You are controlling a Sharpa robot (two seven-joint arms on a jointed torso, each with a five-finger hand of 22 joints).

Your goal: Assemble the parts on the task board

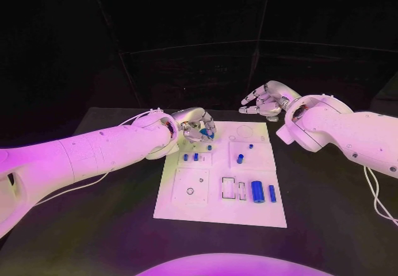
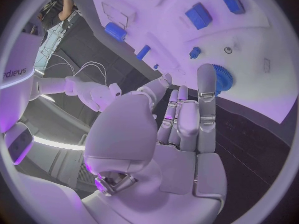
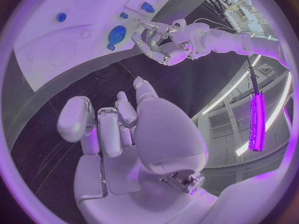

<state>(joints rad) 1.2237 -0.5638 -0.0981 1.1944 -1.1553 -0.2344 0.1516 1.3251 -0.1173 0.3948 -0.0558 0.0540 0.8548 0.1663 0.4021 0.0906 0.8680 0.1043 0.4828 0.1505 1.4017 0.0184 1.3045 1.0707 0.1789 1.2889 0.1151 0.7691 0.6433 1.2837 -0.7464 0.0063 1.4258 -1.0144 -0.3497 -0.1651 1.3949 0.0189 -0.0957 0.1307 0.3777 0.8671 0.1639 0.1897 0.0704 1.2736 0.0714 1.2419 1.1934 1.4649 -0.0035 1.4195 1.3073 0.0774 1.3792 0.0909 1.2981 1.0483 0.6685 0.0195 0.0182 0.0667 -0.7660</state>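
Note:
The white task board (image 1: 224, 198) lies in the middle of the black table. A blue gear (image 1: 206, 133) lies flat near its far left corner, also seen on the board as the blue gear (image 2: 222, 78) and the blue gear (image 3: 116, 35). My left hand (image 1: 195, 125) hovers right at it with fingers curled; its fingertips (image 2: 206, 74) reach the gear's edge, and I cannot tell whether they touch. My right hand (image 1: 267, 101) hangs beyond the far right corner, fingers loosely bent, holding nothing. A blue cylinder (image 1: 257, 191) and a thin blue bar (image 1: 272, 193) lie at the near right.
Several small blue pieces sit mid-board, among them two blue blocks (image 1: 191, 156) and a blue peg (image 1: 240, 158). Empty recesses (image 1: 228, 188) mark the near half. My right forearm (image 1: 348, 135) bulks over the table right of the board.

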